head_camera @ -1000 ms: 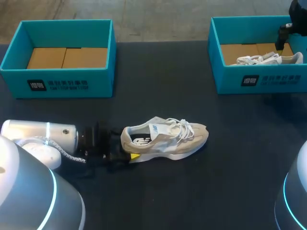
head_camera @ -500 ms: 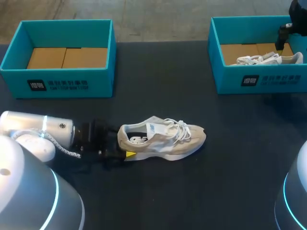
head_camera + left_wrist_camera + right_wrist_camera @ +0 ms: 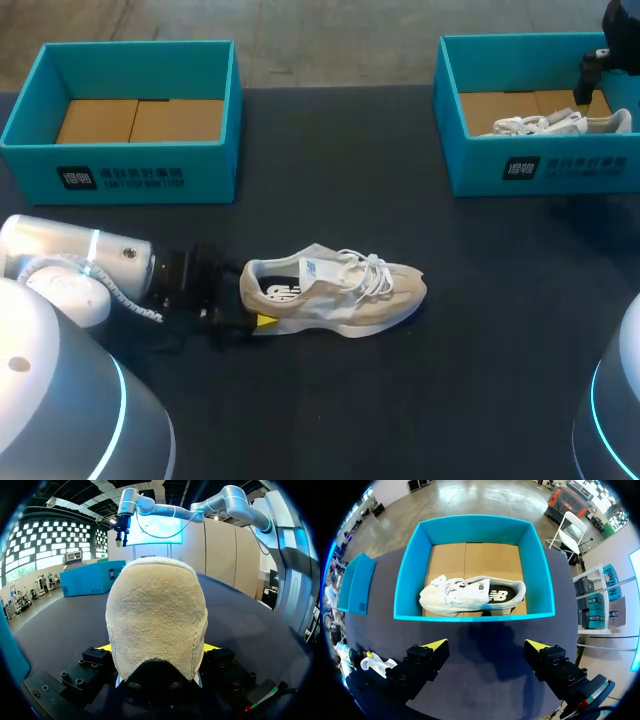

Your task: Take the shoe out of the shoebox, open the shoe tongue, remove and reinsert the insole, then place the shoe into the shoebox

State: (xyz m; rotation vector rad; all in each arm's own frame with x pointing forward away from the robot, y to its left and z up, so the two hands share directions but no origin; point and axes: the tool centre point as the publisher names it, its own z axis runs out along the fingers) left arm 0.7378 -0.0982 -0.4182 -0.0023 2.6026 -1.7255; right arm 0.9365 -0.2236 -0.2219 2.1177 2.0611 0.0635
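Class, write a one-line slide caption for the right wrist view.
Open tool faces a teal shoebox ahead, one white shoe lying inside.

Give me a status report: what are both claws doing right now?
Left gripper shut on shoe heel, shoe on table. Right gripper open above right shoebox, second shoe inside. Nothing seen between shoe and left shoebox.

two shoeboxes [image 3: 120, 175] [image 3: 540, 168], two shoes [image 3: 340, 292] [image 3: 560, 124], two grippers [image 3: 157, 647] [image 3: 487, 645].

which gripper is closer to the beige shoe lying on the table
Left. The left gripper is shut on the heel of the beige shoe. The right gripper hangs open above the right shoebox at the table's far corner, well away from it.
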